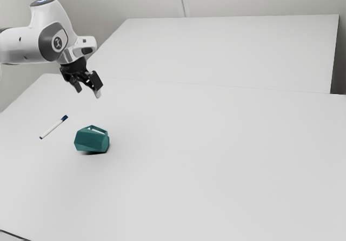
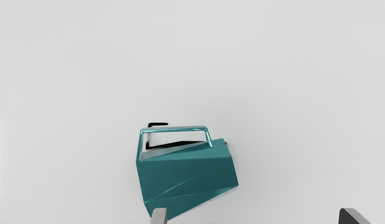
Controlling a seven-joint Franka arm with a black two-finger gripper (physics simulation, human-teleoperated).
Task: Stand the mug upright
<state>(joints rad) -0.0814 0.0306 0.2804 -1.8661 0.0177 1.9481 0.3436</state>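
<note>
The gripper (image 1: pixel 88 90) is held above the table (image 1: pixel 216 165) at the exterior view's left, its fingers spread wide with nothing gripped; the teal mug (image 1: pixel 92 140) is seen tipped on its side on the near part of the table, below and apart from the gripper; a blue-capped marker (image 1: pixel 53 127) is laid to the mug's left in the exterior view, apart from it.

A teal mug (image 1: pixel 92 140) lies on its side on a white bench (image 1: pixel 216 160), near a white marker (image 1: pixel 53 127) with a dark blue cap, the two apart.
</note>
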